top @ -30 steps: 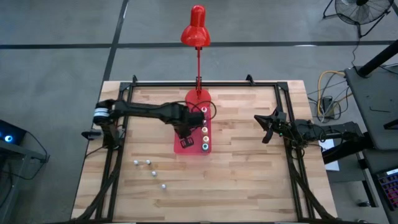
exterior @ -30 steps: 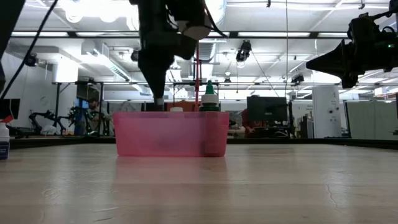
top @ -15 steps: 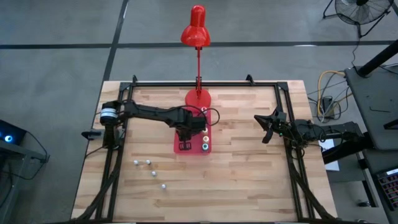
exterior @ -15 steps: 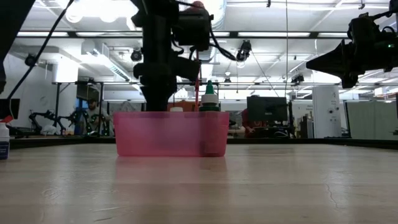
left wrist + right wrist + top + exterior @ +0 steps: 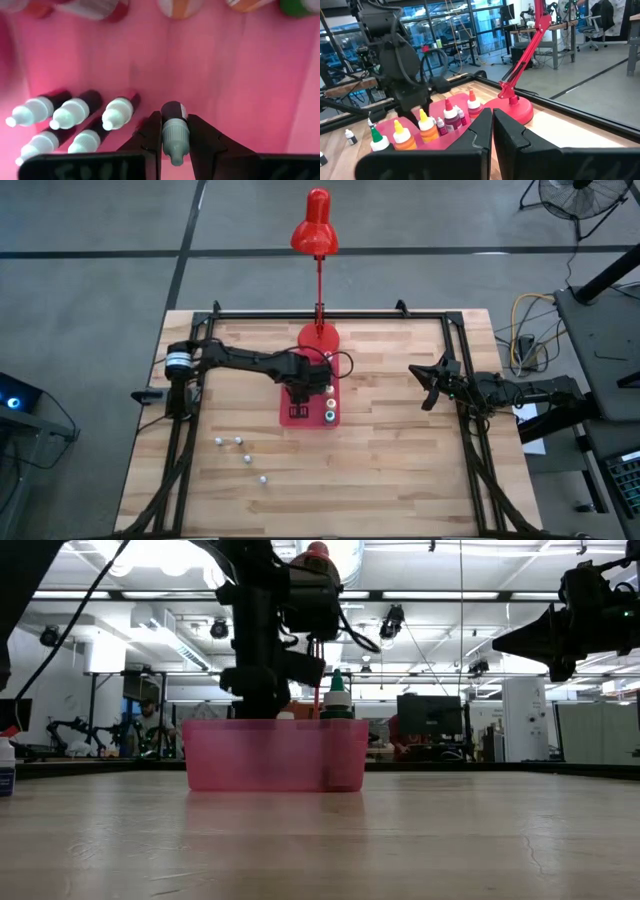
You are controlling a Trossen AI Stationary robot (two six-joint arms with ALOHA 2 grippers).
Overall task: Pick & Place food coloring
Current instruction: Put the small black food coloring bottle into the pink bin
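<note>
A flat red tray [image 5: 292, 418] lies mid-table. A row of bigger food coloring bottles [image 5: 330, 392] stands along its right side. Several small whitish-capped bottles [image 5: 75, 112] stand in it too. My left gripper [image 5: 174, 125] reaches down into the tray [image 5: 262, 710] and is shut on one small bottle [image 5: 173, 111] beside them. Loose small bottles [image 5: 240, 446] lie on the wood near the left front. My right gripper [image 5: 425, 385] hovers shut and level at the table's right, holding nothing. My left gripper pinches the small bottle's whitish cap and neck [image 5: 173, 131] between its two fingers [image 5: 151, 134], coming from above and pointing down. The bottle stands about upright, dark body below the fingertips, just in front of the other small bottles. I cannot tell whether its bottom touches the tray floor.
A red desk lamp [image 5: 318, 235] stands at the far middle, its round base [image 5: 318, 335] right behind the tray. A black frame [image 5: 330, 314] runs around the tabletop. Bare wood lies in front of the tray and toward the right.
My left gripper has sunk into the tray with the small bottle, its fingers dropping behind the tray's near wall, and it has rolled about its own axis. It has stayed shut on the bottle.
</note>
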